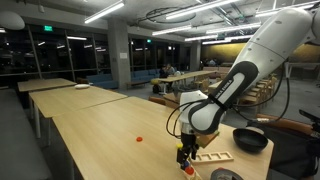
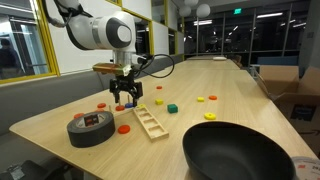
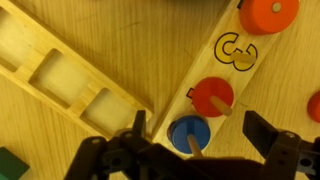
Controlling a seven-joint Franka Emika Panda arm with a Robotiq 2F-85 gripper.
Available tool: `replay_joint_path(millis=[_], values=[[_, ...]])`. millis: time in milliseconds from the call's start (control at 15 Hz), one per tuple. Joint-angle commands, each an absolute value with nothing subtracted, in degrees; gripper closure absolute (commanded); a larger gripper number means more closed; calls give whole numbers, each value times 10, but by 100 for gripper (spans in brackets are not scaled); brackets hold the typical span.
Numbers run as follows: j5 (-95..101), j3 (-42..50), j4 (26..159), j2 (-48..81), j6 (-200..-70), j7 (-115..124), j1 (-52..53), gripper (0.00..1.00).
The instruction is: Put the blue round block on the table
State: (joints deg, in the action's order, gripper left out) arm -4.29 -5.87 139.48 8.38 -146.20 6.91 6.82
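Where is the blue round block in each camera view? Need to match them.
Wrist view: the blue round block sits bottom centre on a peg, between the open gripper's fingers.
Exterior view: under the gripper, right of centre.
Exterior view: under the gripper, left of centre.
Shared landmark: the gripper, with the slotted wooden tray beside it.

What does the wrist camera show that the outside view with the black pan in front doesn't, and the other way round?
Close up only in the wrist view: the blue round block sitting on a peg, the red round piece on the next peg, and the open jaws either side of the blue one.
Only the exterior view: the black pan, the tape roll, the arm, and loose yellow pieces scattered on the table.
Both: the slotted wooden tray, the gripper and the table.
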Motion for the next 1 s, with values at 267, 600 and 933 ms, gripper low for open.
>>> replay_joint_path(millis=[267, 600, 933], values=[[-26, -52, 1370, 104, -1479, 90, 71, 0], [-28, -48, 1369, 102, -1483, 90, 69, 0], [-29, -47, 1368, 102, -1481, 90, 68, 0]])
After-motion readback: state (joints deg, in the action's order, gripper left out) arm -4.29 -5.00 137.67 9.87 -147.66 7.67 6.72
